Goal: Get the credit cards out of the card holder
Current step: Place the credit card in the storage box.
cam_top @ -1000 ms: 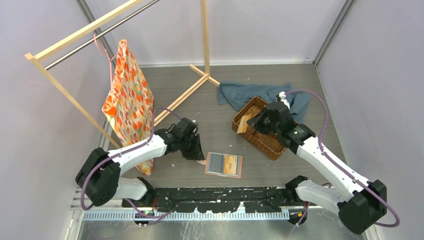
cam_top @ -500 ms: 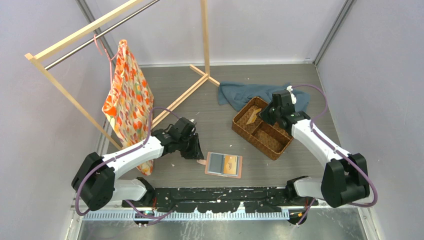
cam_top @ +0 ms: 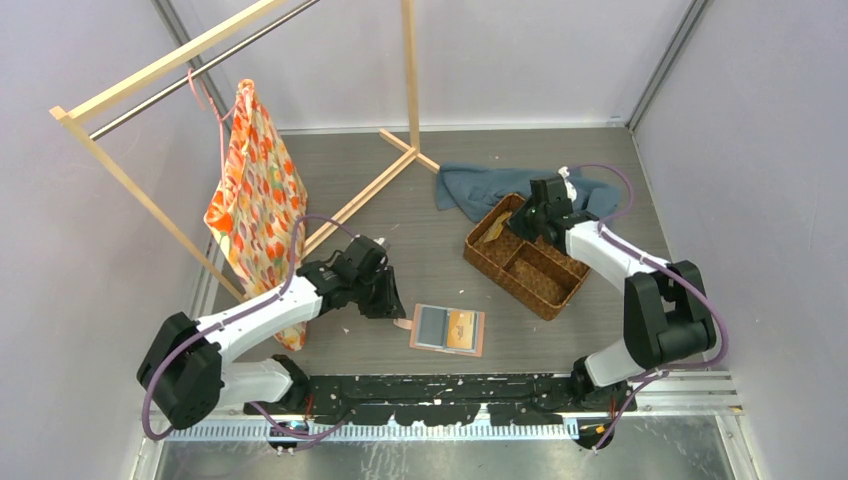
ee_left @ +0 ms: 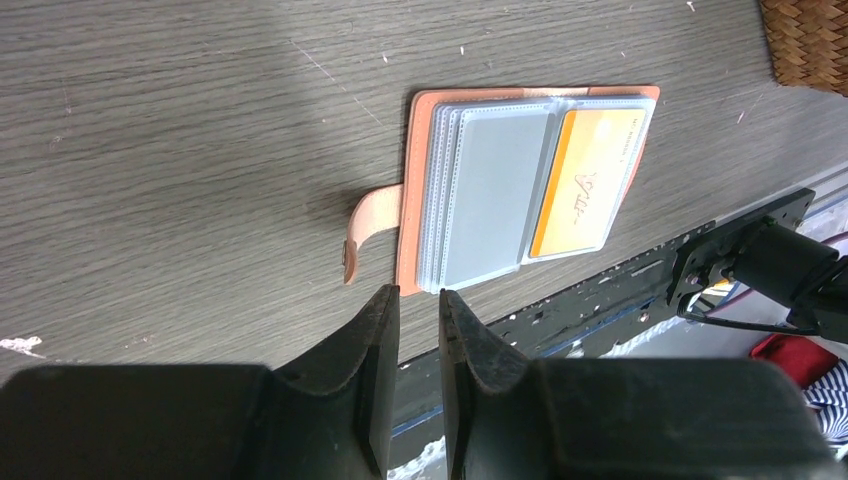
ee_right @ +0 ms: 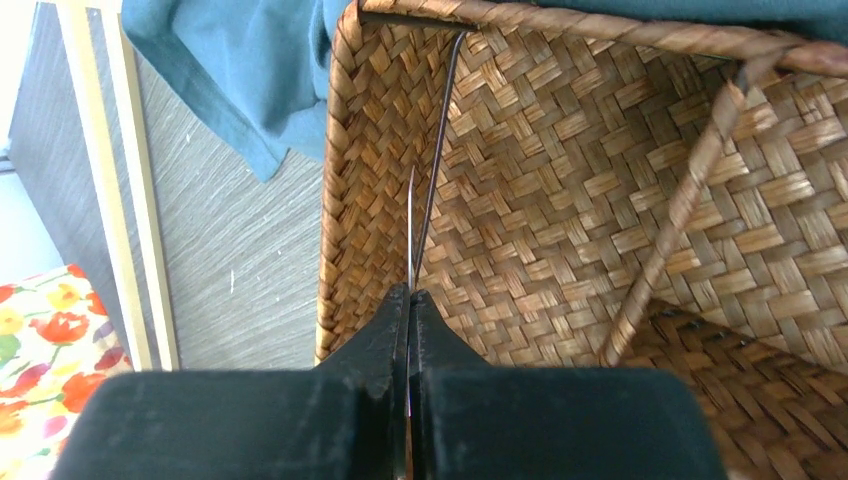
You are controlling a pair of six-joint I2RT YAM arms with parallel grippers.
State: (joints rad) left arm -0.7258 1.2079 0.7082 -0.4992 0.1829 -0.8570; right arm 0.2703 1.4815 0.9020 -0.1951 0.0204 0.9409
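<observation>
The salmon-pink card holder (cam_top: 448, 329) lies open and flat near the table's front edge, snap tab (ee_left: 368, 222) sticking out to its left. Its right slot holds a gold-orange credit card (ee_left: 588, 180); the left grey slot (ee_left: 495, 190) looks blank. My left gripper (ee_left: 418, 300) hovers just left of the holder (ee_left: 420, 150), jaws a narrow gap apart with nothing between them. My right gripper (ee_right: 410, 300) is shut on a thin credit card (ee_right: 410, 225), seen edge-on, inside the far-left compartment of the woven basket (ee_right: 560, 180). A dark card edge (ee_right: 445, 120) leans beside it.
The brown three-compartment basket (cam_top: 515, 286) sits right of centre, with a teal cloth (cam_top: 480, 185) behind it. A wooden clothes rack (cam_top: 410, 70) holds a floral bag (cam_top: 258, 190) at the left. A black rail (cam_top: 440, 395) runs along the near edge.
The right arm has swung back over the basket, carrying its gripper to the far-left compartment. The left gripper has stayed beside the holder.
</observation>
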